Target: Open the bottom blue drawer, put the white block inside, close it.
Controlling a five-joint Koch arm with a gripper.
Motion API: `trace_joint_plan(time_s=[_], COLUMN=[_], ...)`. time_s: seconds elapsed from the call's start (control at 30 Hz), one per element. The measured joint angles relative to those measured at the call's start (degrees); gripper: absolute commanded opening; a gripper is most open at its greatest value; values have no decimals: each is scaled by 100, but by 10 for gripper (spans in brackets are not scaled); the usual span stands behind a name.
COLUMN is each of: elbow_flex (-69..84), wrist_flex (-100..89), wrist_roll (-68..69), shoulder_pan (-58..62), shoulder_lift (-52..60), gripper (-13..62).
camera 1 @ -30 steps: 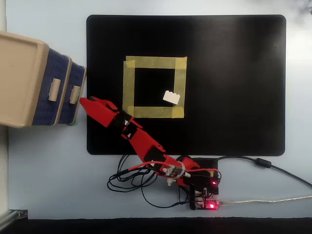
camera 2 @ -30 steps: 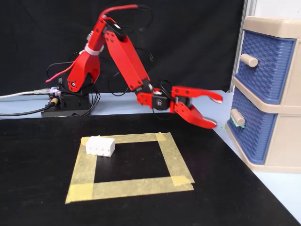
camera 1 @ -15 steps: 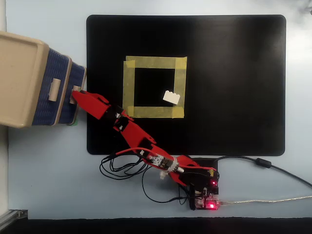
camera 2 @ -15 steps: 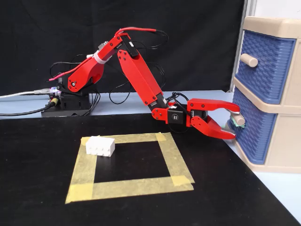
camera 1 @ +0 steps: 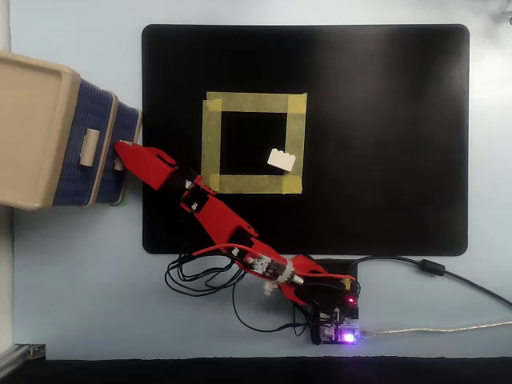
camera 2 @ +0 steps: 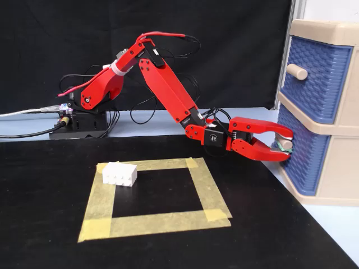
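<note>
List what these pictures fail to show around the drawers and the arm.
- Bottom blue drawer inside: hidden in both views by its closed front.
- Its handle: partly covered by the gripper in the fixed view, by the gripper from overhead.
- Cabinet: left side cut off by the overhead edge.

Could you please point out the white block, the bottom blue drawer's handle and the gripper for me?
white block (camera 2: 119,174): fixed view, on its front face.
bottom blue drawer's handle (camera 2: 286,143): fixed view, on its beige end.
gripper (camera 2: 287,148): fixed view, midway between its fingertips, at the handle.
</note>
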Motion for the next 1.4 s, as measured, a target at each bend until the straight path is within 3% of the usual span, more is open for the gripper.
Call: trace_joint_plan(time_s=[0.33, 0.37, 0.43, 0.47, 0.7, 0.83, 0.97, 1.03, 1.2, 1.3, 1.4], elbow_flex=[3937, 4043, 4061, 4061, 5194, 5836, 5089, 4104, 3428, 3059, 2637], wrist_flex=[-861, -870, -870, -861, -492, 1292, 5177, 7225, 8798, 8877, 9396], wrist_roll=[0, 0, 0, 0, 316, 1266, 3006, 5247, 10591, 11777, 11971], shoulder_pan=[615, 642, 668, 668, 914, 1354, 1863, 2549, 3867, 4043, 4061], shoulder_lift=[2171, 2232, 2294, 2320, 3428, 5493, 7770, 8271, 8376, 8174, 7611], gripper=[-60, 13, 278, 334, 341, 338, 332, 332, 331, 328, 325])
